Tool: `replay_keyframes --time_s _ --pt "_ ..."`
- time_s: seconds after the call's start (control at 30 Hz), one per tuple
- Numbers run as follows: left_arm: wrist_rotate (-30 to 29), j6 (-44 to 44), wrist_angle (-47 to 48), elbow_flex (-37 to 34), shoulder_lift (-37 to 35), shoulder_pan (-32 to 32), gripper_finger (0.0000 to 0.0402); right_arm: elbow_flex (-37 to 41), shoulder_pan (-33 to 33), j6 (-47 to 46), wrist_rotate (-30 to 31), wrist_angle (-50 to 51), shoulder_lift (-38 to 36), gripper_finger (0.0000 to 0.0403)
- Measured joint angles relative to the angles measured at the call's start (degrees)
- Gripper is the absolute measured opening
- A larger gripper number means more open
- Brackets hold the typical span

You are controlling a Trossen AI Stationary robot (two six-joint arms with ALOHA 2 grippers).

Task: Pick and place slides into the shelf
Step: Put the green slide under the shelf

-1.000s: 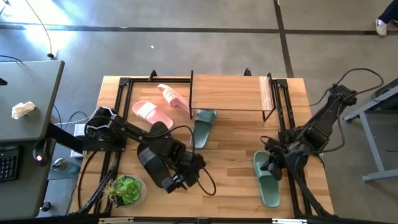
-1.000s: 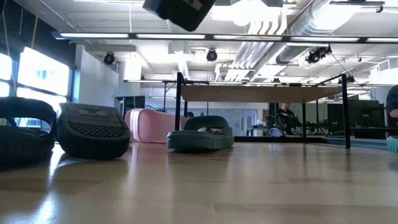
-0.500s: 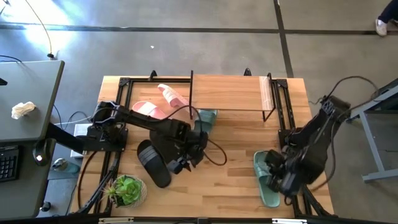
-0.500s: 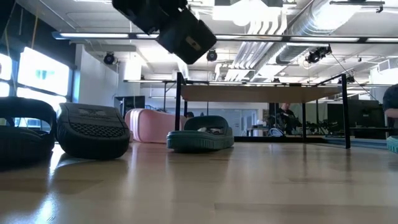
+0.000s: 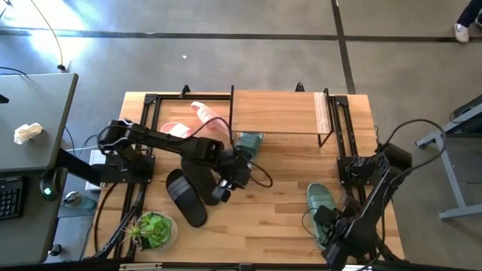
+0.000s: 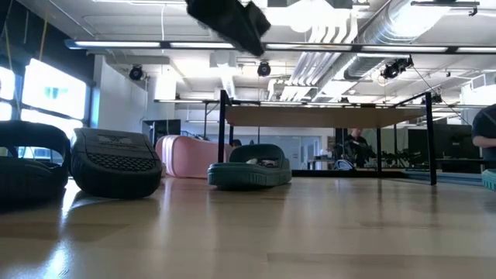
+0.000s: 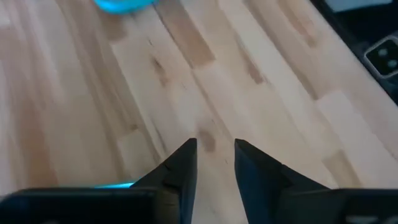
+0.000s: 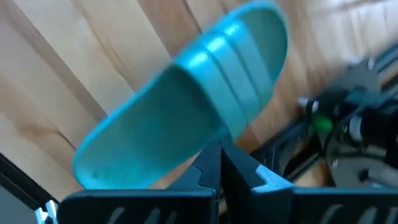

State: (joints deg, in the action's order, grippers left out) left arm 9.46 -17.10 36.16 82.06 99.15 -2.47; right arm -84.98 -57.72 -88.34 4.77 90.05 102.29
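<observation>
A black slide [image 5: 185, 198] lies sole-down near the table's left front; two black slides [image 6: 116, 161] show in the low view. A pink pair [image 5: 178, 129] lies by the far left. One green slide [image 5: 247, 143] rests at the shelf's [image 5: 275, 111] front edge, another green slide [image 8: 186, 118] lies flat at the right. My left gripper [image 7: 215, 149] hangs over bare wood at the table's middle, narrowly open and empty. My right gripper [image 8: 220, 152] hovers shut over the right green slide's edge; I see no touch.
A potted plant [image 5: 154, 229] stands at the near left corner. Black frame rails [image 5: 147, 113] run along both table sides. Bare wood [image 5: 279, 188] lies between the two arms. A grey desk [image 5: 30, 128] stands left of the table.
My left gripper has risen and gone from beside the black slide toward the far edge and the table's middle; the slide stays put. My right arm has swung toward the near edge, sunk and tipped to point down over the right green slide.
</observation>
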Motion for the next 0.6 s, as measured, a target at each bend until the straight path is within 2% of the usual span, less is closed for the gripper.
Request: replay_keyframes --time_s 0.2,0.47,0.6 --pt "-0.01 0.36 0.62 -2.38 -6.39 -0.14 0.0071 0.05 -0.78 -1.90 -0.53 -0.11 1.70 0.0000" --pt "-2.17 5.49 -9.16 -19.00 -20.33 1.59 0.0046 0.05 -3.86 -8.09 -1.92 -0.03 1.65 0.0001" --pt "-3.32 7.73 -15.11 -25.51 -26.63 2.24 0.0040 0.05 -5.39 -9.34 -1.77 -0.47 1.65 0.0024"
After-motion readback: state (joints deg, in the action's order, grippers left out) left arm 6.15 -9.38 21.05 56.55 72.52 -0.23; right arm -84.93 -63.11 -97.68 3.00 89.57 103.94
